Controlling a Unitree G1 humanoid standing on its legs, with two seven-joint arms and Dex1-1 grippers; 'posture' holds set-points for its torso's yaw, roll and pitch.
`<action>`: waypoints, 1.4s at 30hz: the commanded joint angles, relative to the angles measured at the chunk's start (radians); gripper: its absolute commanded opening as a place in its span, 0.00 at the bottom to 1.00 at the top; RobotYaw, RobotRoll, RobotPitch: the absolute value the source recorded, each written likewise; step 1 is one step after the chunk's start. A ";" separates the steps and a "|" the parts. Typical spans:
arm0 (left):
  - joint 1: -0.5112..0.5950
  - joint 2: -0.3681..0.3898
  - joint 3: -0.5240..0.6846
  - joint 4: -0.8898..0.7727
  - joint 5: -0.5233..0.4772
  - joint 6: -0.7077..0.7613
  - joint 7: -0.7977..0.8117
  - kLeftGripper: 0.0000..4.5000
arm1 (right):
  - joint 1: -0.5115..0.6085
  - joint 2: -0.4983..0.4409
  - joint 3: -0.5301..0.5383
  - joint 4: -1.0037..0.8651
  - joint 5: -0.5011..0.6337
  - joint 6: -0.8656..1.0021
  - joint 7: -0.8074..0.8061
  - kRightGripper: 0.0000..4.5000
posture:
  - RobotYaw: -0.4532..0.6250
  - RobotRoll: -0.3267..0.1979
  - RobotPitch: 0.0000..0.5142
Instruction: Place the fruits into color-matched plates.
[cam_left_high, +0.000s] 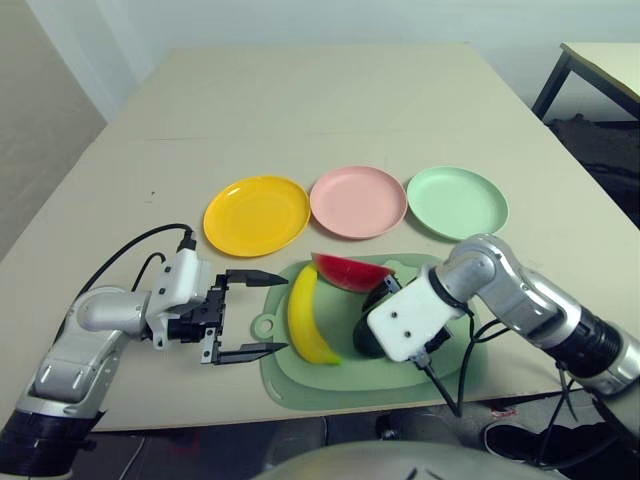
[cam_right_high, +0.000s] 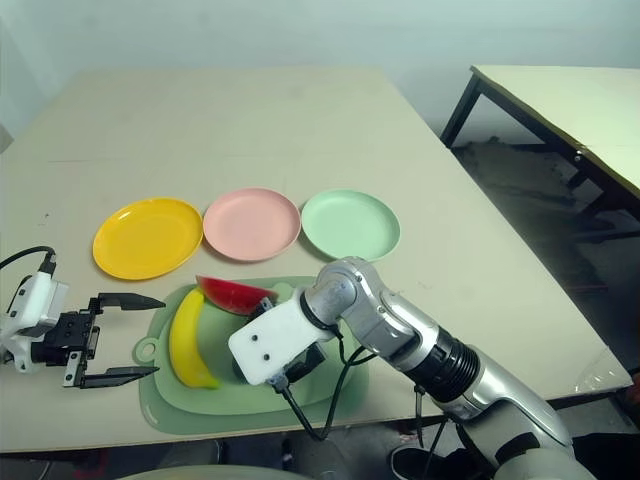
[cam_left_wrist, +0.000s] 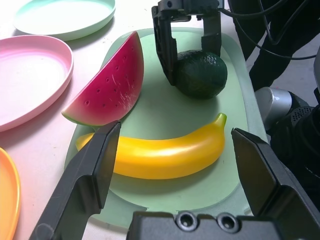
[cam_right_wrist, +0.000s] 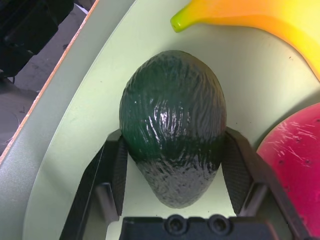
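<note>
Right wrist view, centre: the right claw (cam_right_wrist: 175, 134) was closing on the avocado (cam_right_wrist: 172, 115) side-on, presumably for steady lifting; the left claw (cam_left_high: 285, 313) gaped.

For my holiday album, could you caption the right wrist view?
Right gripper closing around the avocado on the green mat, banana and watermelon close by.

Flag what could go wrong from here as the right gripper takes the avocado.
The right gripper has its fingers at both sides of the rounded dark green toy avocado, so it might slip out on the lift.

The red toy watermelon wedge lies close beside one finger, which could nudge it.

The open left gripper faces the yellow toy banana on the same mat; if both arms move inward, they might collide.
</note>
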 joint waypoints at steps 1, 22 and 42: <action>-0.003 0.004 0.007 0.008 0.008 -0.008 -0.004 1.00 | 0.012 -0.006 0.015 -0.010 -0.007 0.008 0.009 0.64 | 0.48 0.62 0.09; -0.040 -0.018 -0.003 0.013 -0.017 0.004 -0.010 1.00 | -0.150 -0.259 -0.204 0.147 0.159 -0.079 0.189 0.64 | 0.46 0.62 0.06; -0.009 -0.043 0.005 -0.031 0.000 0.029 0.061 1.00 | -0.671 0.053 -0.108 1.521 -0.318 -0.624 -0.353 0.64 | 0.51 0.62 0.03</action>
